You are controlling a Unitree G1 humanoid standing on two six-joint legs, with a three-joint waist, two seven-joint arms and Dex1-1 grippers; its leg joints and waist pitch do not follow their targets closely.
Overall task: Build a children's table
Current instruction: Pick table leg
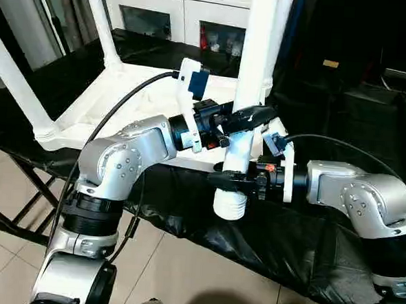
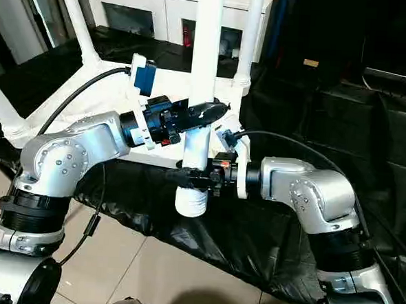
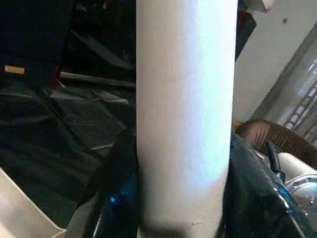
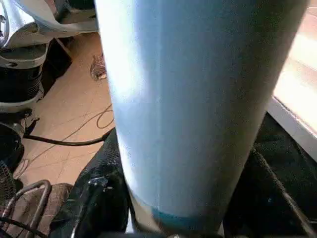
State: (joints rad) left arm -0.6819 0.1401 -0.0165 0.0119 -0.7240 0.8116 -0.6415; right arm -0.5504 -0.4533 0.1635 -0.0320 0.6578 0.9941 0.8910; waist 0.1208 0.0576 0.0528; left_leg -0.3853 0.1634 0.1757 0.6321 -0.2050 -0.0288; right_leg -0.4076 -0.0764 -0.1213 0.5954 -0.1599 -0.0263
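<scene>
The white tabletop [image 1: 116, 98] lies upside down on a black-draped bench, with white legs [image 1: 14, 78] [image 1: 104, 22] [image 2: 248, 31] standing up from its corner sockets. In front of it, both grippers hold one more white leg [image 1: 253, 58] upright, its ribbed end [image 1: 229, 205] pointing down over the bench edge. My left gripper [image 1: 243, 120] is shut on the leg's middle. My right gripper [image 1: 232, 180] is shut on it lower down, just above the ribbed end. In the wrist views the tube sits between the black fingers [image 3: 114, 193] [image 4: 99, 198].
A white cabinet with glass doors [image 1: 170, 12] stands behind the bench. Black cloth [image 1: 287, 247] covers the bench and hangs over its front. Tiled floor [image 1: 182, 275] lies below, with a black folding frame [image 1: 21, 196] at the left.
</scene>
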